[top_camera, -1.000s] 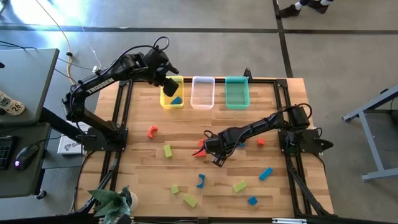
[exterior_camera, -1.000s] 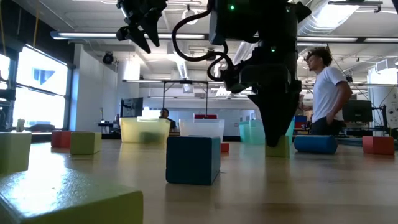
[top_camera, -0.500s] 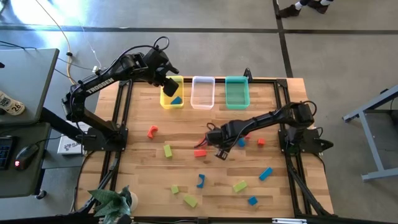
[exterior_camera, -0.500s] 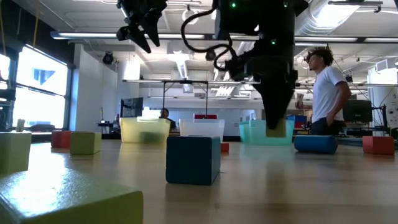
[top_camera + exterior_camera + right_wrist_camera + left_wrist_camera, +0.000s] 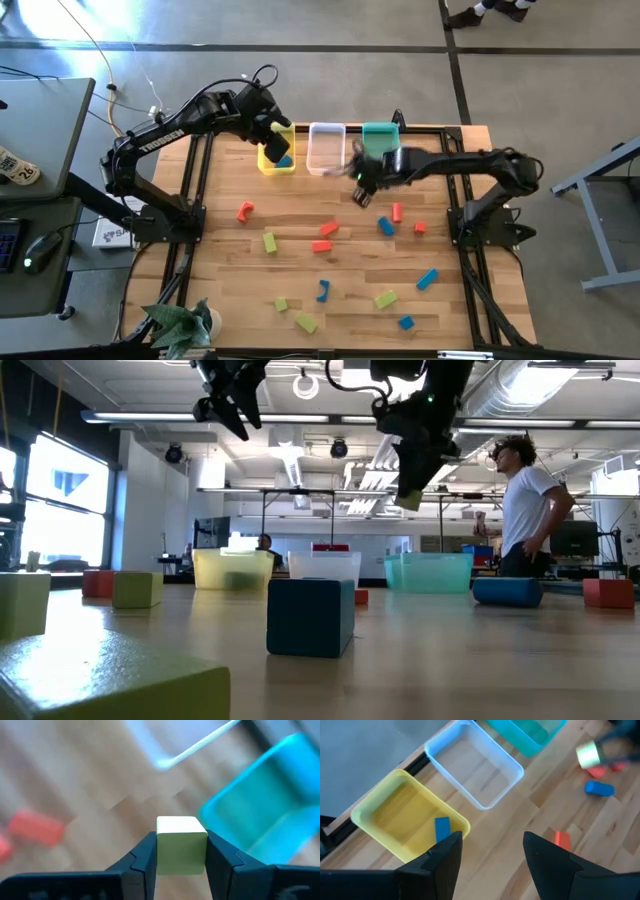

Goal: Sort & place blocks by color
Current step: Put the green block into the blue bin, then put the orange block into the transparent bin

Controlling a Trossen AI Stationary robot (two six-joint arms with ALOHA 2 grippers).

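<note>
Blocks are lying scattered over the wooden surface [image 5: 300,215], and we are holding one of them aloft. Our right tool [image 5: 181,851] is grasping a yellow-green cube [image 5: 181,844] between its two fingers, and we are carrying it in the air near the front ends of the clear bin [image 5: 326,148] and the teal bin [image 5: 381,148]. In the low view the cube is hanging well above the surface, clamped in the tool.

Our left tool [image 5: 490,851] is hovering over the yellow bin [image 5: 276,160] with its fingers spread apart and nothing between them. A blue block [image 5: 441,828] is resting inside the yellow bin, near its wall.

On the surface we are seeing a red-orange arch [image 5: 245,211] toward the left side, a yellow-green block [image 5: 270,241] near it, and two red-orange blocks [image 5: 325,236] around the middle. A red-orange bar [image 5: 397,212], a blue block [image 5: 386,227] and a small red-orange cube [image 5: 420,228] are sitting close together below the right arm. Nearer the front edge are lying a blue arch [image 5: 322,290], a blue bar [image 5: 427,279], a blue cube [image 5: 405,322] and three yellow-green blocks [image 5: 386,298].

A person [image 5: 525,510] is standing in the room beyond the surface.
</note>
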